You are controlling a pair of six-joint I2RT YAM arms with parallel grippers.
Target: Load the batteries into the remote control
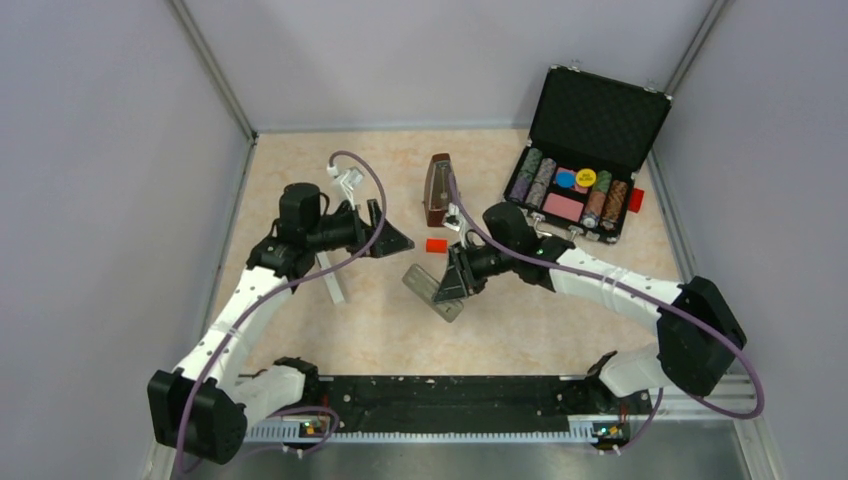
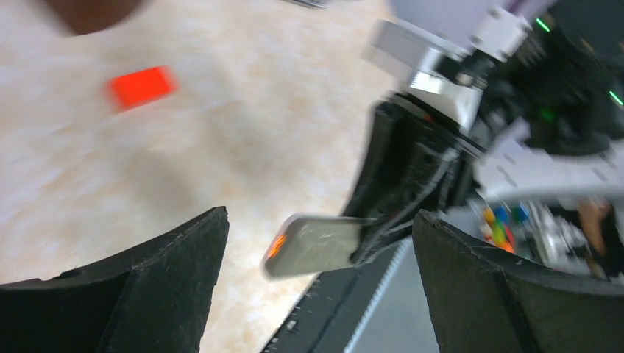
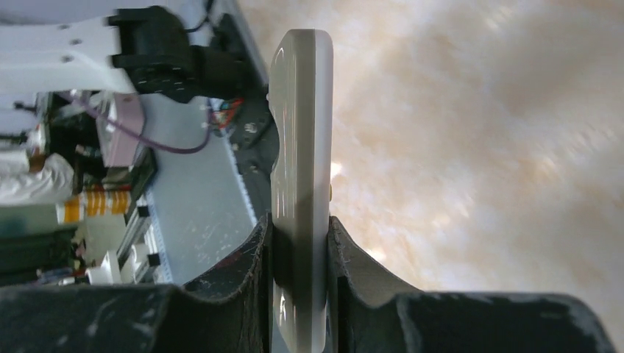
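Pale grey walls are boxing in a beige, marbled counter (image 1: pixel 520 335), and near its middle the right gripper (image 1: pixel 447 284) is clamping the remote control (image 1: pixel 432 295). Through the right wrist camera the grey slab is showing edge-on, with both fingers (image 3: pixel 243 283) pressing against its two broad faces and most of its length sticking out past them. The left gripper (image 1: pixel 396 237) is hanging just to the left, spread wide and grasping nothing. In its own camera the two dark fingers (image 2: pixel 154 287) are standing far apart, with the remote control framed in the gap and touching neither. A small orange patch is showing at the remote control's free end, too blurred to say what it is. A red-orange block (image 1: pixel 436 245) is lying on the counter just beyond the remote control, near a dark brown box (image 1: pixel 437 190). An open case of poker chips (image 1: pixel 590 150) is sitting at the far right.
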